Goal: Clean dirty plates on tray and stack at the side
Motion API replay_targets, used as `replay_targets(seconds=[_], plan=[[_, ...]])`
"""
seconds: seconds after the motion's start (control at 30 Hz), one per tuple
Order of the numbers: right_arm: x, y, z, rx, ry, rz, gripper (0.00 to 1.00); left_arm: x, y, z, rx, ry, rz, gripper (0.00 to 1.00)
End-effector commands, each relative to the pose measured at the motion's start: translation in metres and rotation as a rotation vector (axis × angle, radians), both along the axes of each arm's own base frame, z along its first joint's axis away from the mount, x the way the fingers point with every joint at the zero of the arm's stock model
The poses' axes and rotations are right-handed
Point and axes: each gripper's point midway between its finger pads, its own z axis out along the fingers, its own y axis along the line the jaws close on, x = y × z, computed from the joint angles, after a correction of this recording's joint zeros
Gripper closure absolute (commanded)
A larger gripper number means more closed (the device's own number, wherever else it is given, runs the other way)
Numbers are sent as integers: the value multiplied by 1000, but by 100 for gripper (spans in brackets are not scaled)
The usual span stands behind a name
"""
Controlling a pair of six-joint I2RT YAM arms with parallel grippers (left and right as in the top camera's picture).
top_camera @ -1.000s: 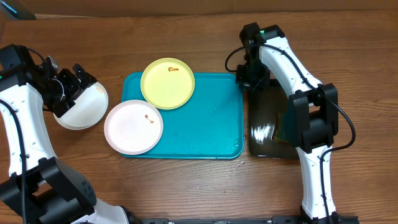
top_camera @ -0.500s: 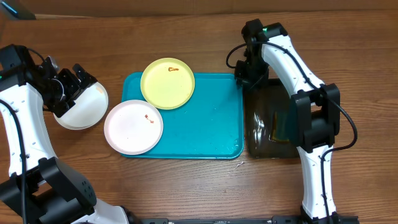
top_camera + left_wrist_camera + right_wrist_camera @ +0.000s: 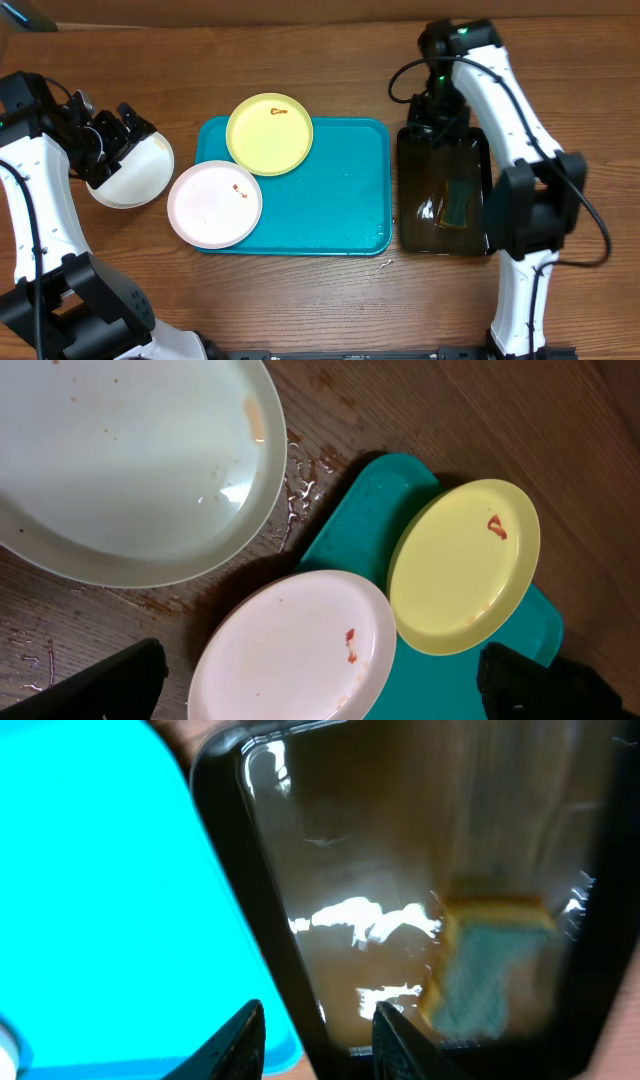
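The turquoise tray [image 3: 335, 200] lies mid-frame on the wooden table [image 3: 300, 300] in the overhead view. A pale yellow-green plate [image 3: 269, 133] sits on its upper left corner, overhanging the rim, with a red-brown smear near its top edge. Touching it from below, a smeared white plate [image 3: 214, 204] hangs over the tray's left edge, more on than off. A second white plate [image 3: 135, 175] lies on the wood at far left, apart from the tray, flecked with brown, with water droplets [image 3: 300, 480] beside it. The left gripper [image 3: 320, 660] hovers there, claw wide and empty. At right, the right gripper [image 3: 320, 1020] hangs above the glossy black tray [image 3: 420, 170], which lies just beside the turquoise one. Its claw is narrow with a clear gap and holds nothing. A yellow-backed green sponge [image 3: 458, 205] lies in the black tray's lower right.
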Motion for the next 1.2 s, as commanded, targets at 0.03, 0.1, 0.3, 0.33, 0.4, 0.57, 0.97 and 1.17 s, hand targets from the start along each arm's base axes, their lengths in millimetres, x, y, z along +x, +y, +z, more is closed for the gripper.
replay_targets(seconds=[0.03, 0.1, 0.3, 0.33, 0.4, 0.57, 0.97, 1.17], plan=[[-6, -5, 25, -17, -43, 7, 63, 2, 2, 10, 26, -29, -19, 0], [-12, -6, 22, -26, -25, 7, 63, 2, 2, 10, 26, -29, -19, 0], [-40, -13, 1, -57, 87, -5, 73, 2, 2, 10, 26, -29, -19, 0], [-45, -13, -1, -62, 104, -5, 74, 2, 1, 10, 25, -29, -19, 0], [-56, -13, -7, -80, 129, 7, 82, 2, 1, 10, 26, -29, -19, 0], [-80, -17, -24, -114, 161, 22, 96, 2, 2, 10, 26, -29, -19, 0], [-127, 8, -66, -19, 114, 49, 96, 2, 2, 10, 26, -29, -19, 0], [-138, 38, -93, 99, 103, 82, 96, 2, 1, 10, 25, -29, -19, 0]])
